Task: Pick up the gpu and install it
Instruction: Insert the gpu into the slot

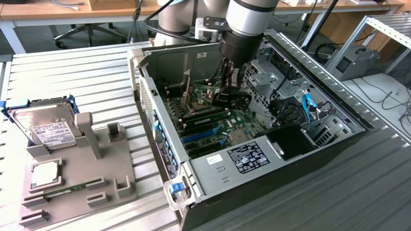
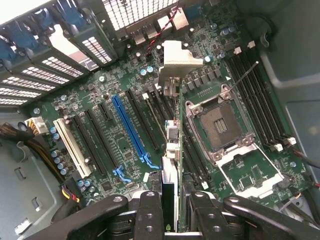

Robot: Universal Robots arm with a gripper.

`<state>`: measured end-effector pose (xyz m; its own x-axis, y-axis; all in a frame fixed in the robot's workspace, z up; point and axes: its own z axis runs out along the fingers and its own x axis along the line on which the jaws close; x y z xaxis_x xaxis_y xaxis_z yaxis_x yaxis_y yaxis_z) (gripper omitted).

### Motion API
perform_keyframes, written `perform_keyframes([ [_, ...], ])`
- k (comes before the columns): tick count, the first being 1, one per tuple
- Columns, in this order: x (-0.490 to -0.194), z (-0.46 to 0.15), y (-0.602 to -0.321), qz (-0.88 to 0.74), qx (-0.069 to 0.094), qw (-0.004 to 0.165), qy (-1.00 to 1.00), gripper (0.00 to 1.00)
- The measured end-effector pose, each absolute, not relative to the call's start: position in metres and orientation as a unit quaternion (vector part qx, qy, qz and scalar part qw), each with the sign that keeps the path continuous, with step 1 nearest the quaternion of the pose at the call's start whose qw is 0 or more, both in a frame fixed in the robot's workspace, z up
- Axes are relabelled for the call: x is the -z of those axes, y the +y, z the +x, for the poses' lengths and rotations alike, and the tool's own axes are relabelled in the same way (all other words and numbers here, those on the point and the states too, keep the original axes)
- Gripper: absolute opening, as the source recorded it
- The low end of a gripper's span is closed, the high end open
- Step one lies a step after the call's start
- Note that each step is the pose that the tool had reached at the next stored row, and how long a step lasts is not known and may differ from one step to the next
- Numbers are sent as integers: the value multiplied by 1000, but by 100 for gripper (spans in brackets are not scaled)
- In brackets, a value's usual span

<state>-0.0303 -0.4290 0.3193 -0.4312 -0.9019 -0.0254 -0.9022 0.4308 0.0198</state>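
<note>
One card is what I have in hand: the gpu [image 2: 173, 165] sits clamped edge-on between the two fingers of the gripper [image 2: 172, 210], so my wrist camera sees it as a thin sliver with its pale metal end bracket [image 2: 176, 59] at the far end; its long axis runs away from the fingers toward the case's perforated rear wall [image 2: 135, 12], parallel to the blue slot [image 2: 129, 127] and the black slots beside it; it hangs over the motherboard [image 2: 100, 90] between those slots and the open CPU socket [image 2: 220, 125]; I cannot tell whether its lower edge touches a slot; from the exterior view the arm [image 1: 247, 29] reaches down inside the open computer case [image 1: 212, 173], with the hard drive [image 1: 45, 122] well apart on the grey fixture [image 1: 96, 178].
</note>
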Motion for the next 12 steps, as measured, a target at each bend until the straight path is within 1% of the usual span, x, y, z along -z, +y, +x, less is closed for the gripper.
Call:
perform_keyframes([
  [12, -319, -30, -429, -544, -15, 5, 839, 26],
])
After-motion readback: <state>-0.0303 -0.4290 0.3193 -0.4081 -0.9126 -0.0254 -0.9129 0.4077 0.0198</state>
